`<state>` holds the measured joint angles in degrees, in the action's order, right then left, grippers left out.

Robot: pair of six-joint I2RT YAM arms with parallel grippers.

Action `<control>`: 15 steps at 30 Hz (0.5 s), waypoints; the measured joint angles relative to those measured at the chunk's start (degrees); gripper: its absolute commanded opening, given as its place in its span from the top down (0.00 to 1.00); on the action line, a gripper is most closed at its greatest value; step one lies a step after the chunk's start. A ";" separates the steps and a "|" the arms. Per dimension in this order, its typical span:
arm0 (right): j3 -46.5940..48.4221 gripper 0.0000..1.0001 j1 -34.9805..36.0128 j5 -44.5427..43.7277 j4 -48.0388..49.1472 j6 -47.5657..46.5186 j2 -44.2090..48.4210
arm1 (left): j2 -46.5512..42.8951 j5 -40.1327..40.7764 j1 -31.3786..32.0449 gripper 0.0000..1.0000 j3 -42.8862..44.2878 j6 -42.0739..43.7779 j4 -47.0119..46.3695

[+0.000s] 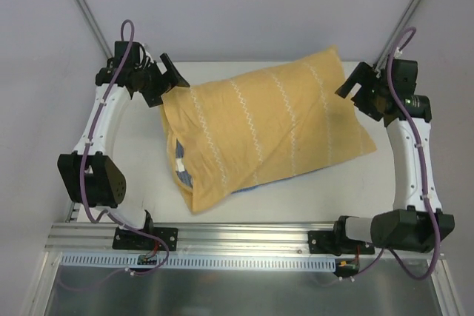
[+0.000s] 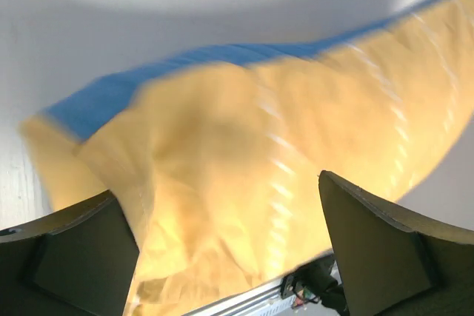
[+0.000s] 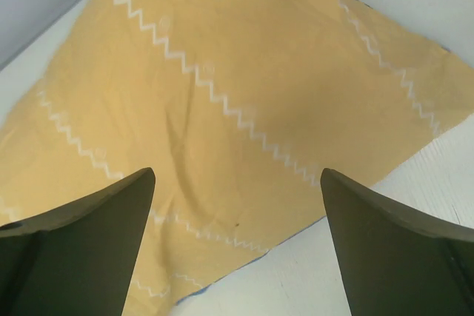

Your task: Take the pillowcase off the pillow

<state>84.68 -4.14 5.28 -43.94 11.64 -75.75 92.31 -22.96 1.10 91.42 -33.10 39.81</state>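
Observation:
The pillowcase (image 1: 259, 127) lies yellow-orange face up across the middle of the table, with white zigzag lines; a blue edge shows underneath at its near side. The white pillow (image 1: 178, 162) peeks out at the case's left opening. My left gripper (image 1: 169, 81) is open, just off the case's far left corner; its view shows yellow fabric (image 2: 244, 175) and a blue edge between the fingers (image 2: 370, 249). My right gripper (image 1: 358, 88) is open, beside the case's far right corner; its view shows the yellow fabric (image 3: 222, 86) below the open fingers (image 3: 81, 242).
The white table (image 1: 296, 190) shows in front of the pillow. An aluminium rail (image 1: 244, 238) with both arm bases runs along the near edge. Grey walls and two slanted poles (image 1: 78, 1) stand behind.

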 measured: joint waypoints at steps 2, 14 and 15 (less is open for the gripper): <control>-0.55 0.01 1.27 -0.57 0.87 -0.15 3.82 | -2.67 -0.66 0.07 0.06 -2.21 0.50 0.09; -8.66 0.00 21.14 -6.29 2.47 -3.04 6.32 | -6.38 -1.44 0.04 0.07 -19.23 0.50 -1.90; -8.68 0.00 23.69 -7.32 2.54 -3.63 6.34 | -7.26 -0.59 0.02 0.07 -19.89 0.52 -1.95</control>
<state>76.01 19.55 -2.04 -41.41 8.01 -69.41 85.06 -23.55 1.13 71.53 -32.58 37.87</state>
